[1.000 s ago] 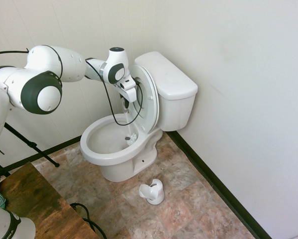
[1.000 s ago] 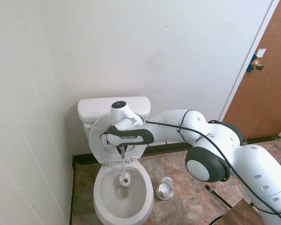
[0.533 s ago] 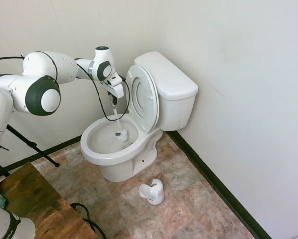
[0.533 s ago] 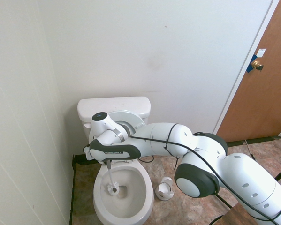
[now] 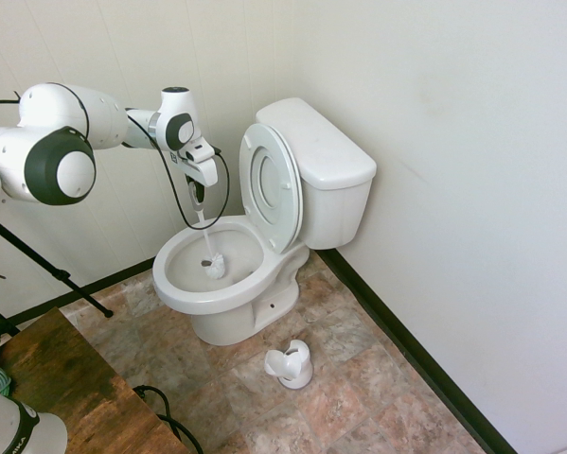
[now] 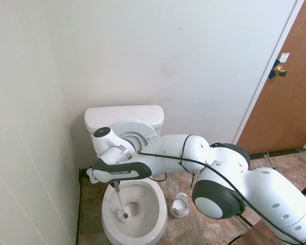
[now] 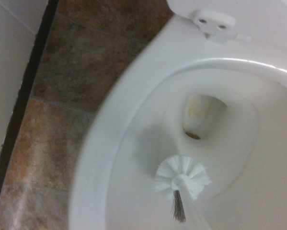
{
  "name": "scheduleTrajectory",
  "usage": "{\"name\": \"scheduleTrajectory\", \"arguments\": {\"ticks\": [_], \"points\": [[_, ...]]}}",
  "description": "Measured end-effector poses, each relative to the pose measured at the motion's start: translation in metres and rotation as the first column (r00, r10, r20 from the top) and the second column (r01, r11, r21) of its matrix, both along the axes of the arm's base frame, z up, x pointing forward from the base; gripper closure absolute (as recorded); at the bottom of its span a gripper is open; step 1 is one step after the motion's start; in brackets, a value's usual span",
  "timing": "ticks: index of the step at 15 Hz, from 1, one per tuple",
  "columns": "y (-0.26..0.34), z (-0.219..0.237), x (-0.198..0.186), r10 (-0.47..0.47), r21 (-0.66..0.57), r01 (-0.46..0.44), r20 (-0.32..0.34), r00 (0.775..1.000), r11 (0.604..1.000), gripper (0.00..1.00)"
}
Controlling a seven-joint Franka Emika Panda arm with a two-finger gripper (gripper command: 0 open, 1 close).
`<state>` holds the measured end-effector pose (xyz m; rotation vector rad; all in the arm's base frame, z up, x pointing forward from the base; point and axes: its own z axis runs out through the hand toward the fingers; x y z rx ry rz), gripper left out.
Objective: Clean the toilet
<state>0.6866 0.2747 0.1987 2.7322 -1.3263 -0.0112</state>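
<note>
Jaws of the gripper (image 5: 199,192) clamp tight on the brush (image 5: 213,270) handle; its bristles sit near the drain inside the toilet (image 5: 228,284) bowl; best sweep the wall firmly, shaft upright.

Bowl of the toilet (image 5: 184,288) open from above; raised lid and seat (image 5: 269,184) wall off its tank side. Side wall (image 6: 25,153) stands near the bowl. Brush holder (image 5: 291,364) on floor beside the base, touching nothing.

White lettering on the arm's dark wrist band (image 6: 117,173), too small to read
</note>
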Motion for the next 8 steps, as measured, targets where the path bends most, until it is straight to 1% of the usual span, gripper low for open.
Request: {"name": "scheduleTrajectory", "arguments": {"ticks": [2,5,8], "points": [[-0.004,0.030,-0.008,0.000,0.017,0.000,0.013,1.000,1.000,1.00],[-0.007,0.103,-0.023,0.002,0.057,-0.006,0.071,0.997,0.998,1.00],[-0.026,0.173,-0.045,-0.019,0.087,0.007,0.138,0.990,0.996,1.00]]}}
